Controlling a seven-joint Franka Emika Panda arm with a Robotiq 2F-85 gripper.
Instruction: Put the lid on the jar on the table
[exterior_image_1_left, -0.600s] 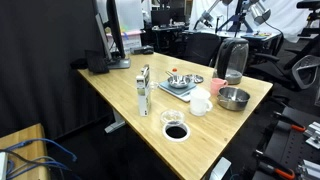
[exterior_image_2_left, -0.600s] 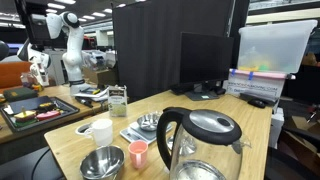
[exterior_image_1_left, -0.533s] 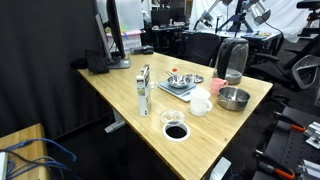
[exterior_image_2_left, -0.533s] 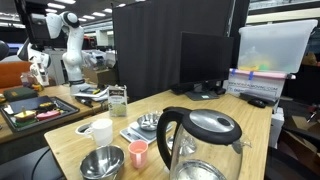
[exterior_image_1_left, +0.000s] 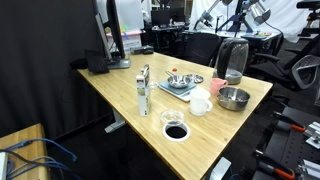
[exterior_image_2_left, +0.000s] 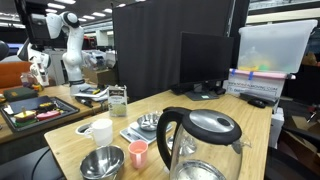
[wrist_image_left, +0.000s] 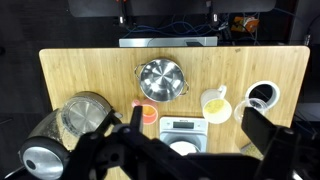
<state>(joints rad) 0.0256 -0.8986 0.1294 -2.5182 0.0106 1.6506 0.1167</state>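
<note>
Light is even and diffuse, falling from above. The table (exterior_image_1_left: 115, 85) reads bright, and the black curtain (exterior_image_1_left: 40, 70) beside it is nearly featureless. Shadows are short and soft-edged. The kettle (exterior_image_2_left: 200, 140) sits close to the lens, slightly soft, with pale reflections on its lid. In the wrist view the steel bowl (wrist_image_left: 161, 80) carries mild glare, and the gripper (wrist_image_left: 190, 135) in the foreground is dark, blurred and out of focus. All frames are low resolution; fine detail is lost.

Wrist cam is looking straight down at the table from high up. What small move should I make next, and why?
Probably shift toward the lid and begin lowering. The gripper is open, empty and well above the table. The lid lies beside the white ring, not far from the jar.
</note>
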